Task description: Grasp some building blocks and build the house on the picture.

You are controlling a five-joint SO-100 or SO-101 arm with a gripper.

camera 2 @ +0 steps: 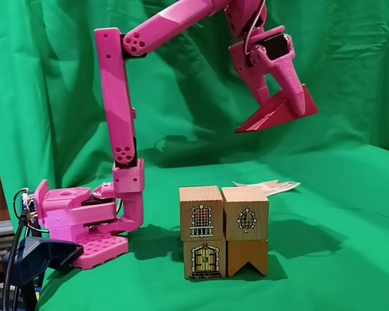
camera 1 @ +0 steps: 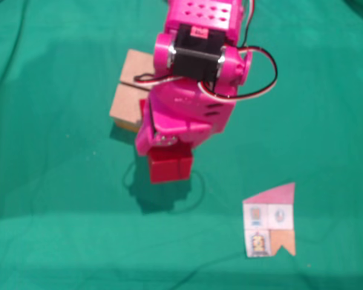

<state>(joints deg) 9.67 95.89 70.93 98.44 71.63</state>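
In a fixed view from the side, the building blocks stand stacked two wide and two high. The upper two are tan cubes with window drawings. Below them are a door block and an orange notched one. From above, their tan tops show beside the arm. My pink gripper hangs well above the stack and a little to its right, shut on a dark red block. From above, the same red block sticks out under the gripper. The picture lies flat at the lower right.
Green cloth covers the table and hangs as a backdrop. The arm's pink base sits at the left of the side view, with a dark clamp and cables beside it. The card lies behind the stack.
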